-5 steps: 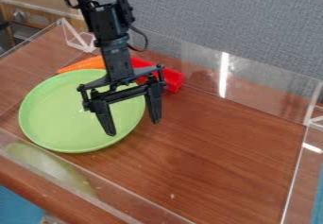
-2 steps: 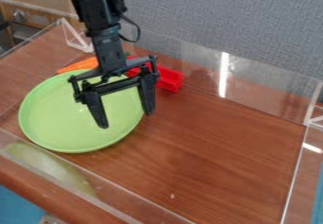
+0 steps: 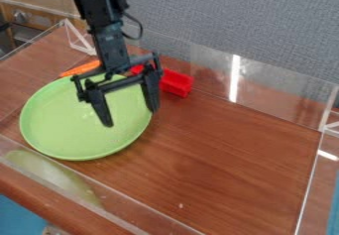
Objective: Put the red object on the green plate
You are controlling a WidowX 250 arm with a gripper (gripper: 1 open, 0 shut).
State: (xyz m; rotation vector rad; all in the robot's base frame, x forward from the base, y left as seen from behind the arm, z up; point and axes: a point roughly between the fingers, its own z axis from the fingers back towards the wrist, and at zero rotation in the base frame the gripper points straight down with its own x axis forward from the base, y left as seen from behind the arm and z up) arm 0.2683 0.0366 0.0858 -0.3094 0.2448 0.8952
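Spread wide and gripping nothing, the gripper [image 3: 127, 100] hangs over the plate's far right part, its two dark fingers [image 3: 103, 108] pointing steeply down toward the plate. The green plate [image 3: 59, 130] lies at the left of the wooden table [image 3: 225, 170]; its dish shows nothing but the fingers' shadow. An orange toy [image 3: 83, 70] peeks out just behind the plate's far rim. The red object [image 3: 173, 81] lies on the table just beyond the plate's right rim, close behind the right finger, off the plate. Right of it the tabletop runs bare to the clear walls [image 3: 265, 80] that fence the table. The arm [image 3: 103, 26] comes down from the upper left, tilted slightly.
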